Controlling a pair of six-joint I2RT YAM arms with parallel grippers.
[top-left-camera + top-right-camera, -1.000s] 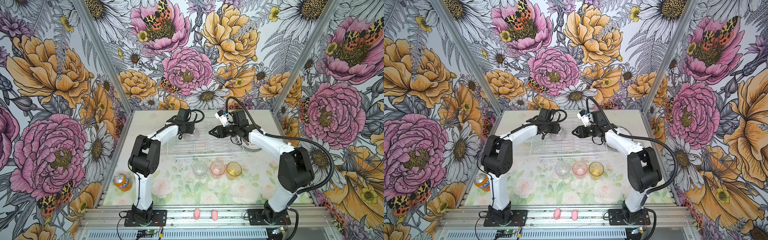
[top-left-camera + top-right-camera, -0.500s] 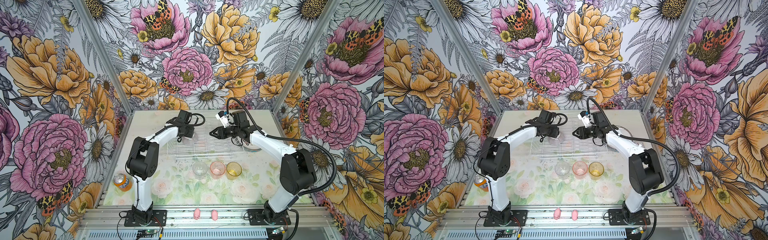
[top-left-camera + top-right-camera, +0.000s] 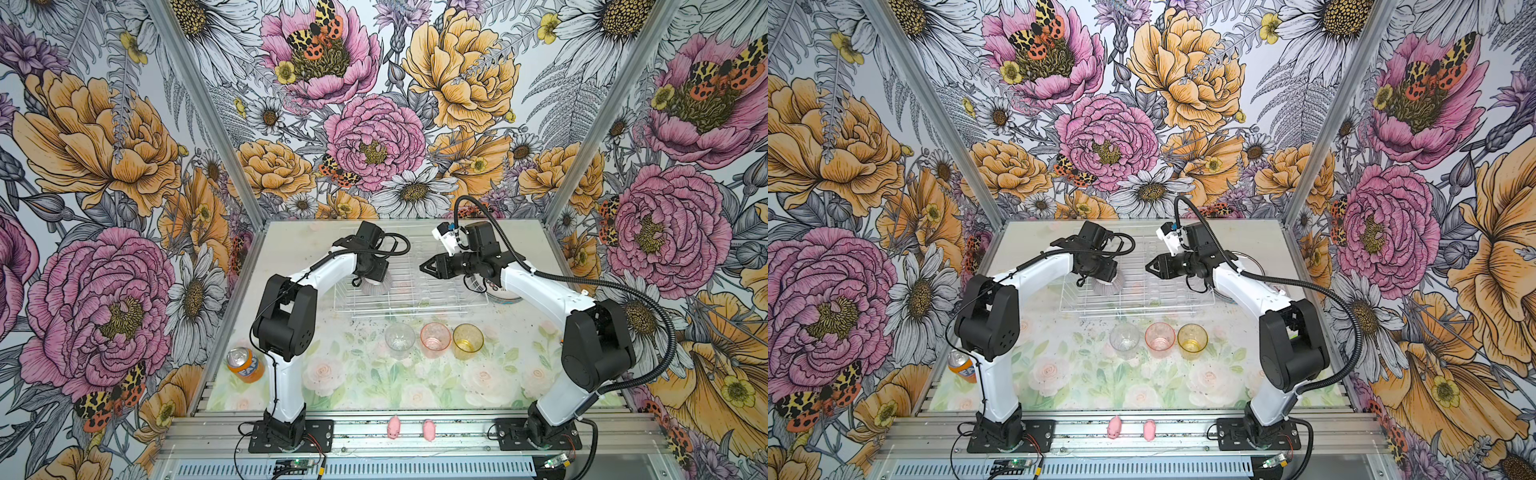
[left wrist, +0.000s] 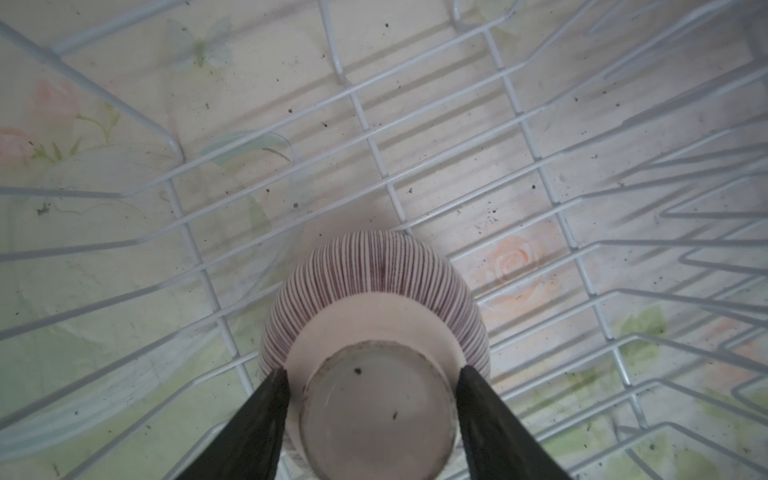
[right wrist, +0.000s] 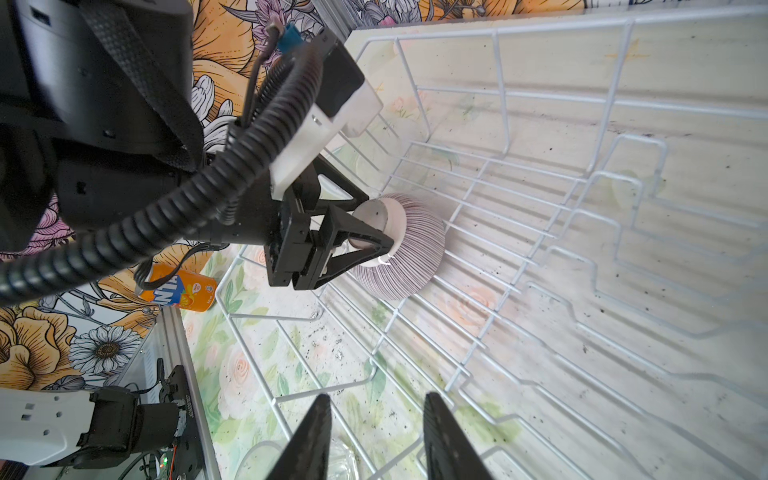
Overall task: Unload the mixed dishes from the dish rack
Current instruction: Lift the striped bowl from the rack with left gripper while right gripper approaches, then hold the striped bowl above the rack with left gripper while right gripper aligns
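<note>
Inside the dish rack (image 3: pixel 419 309) sits one bowl (image 3: pixel 380 287); outside, three tumblers (image 3: pixel 435 338).

Bowl (image 5: pixel 419 249) in the dish rack's (image 3: pixel 415 309) left end, under my left gripper (image 5: pixel 378 220); tumblers (image 3: pixel 435 338) lined up before the rack, plates (image 3: pixel 505 296) to its right.

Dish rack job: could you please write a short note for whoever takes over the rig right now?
Left gripper: open, jaws either side of the foot of the upturned bowl, inside the rack.
Right gripper: open, empty, above the rack.
Done: three glasses stand on the table in front of the rack; plates stacked right of it, partly hidden.
To do: grip the bowl, lift it out.
</note>
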